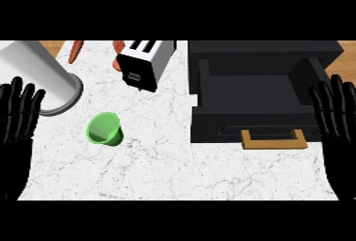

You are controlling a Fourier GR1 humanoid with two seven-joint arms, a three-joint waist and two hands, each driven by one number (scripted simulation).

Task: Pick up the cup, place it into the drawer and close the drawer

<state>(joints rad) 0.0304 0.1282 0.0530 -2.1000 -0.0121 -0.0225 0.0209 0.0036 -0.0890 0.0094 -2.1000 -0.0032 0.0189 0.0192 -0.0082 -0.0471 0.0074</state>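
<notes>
Both hands flat-fingered, holding nothing: left hand [20, 110], right hand [338, 110]. Green cup [106, 129] left of open drawer [254, 94], upright. Could tip over if knocked.

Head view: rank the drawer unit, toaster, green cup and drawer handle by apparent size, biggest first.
1. Drawer unit
2. Toaster
3. Green cup and drawer handle: too close to rank; the handle is wider, the cup fuller.
</notes>
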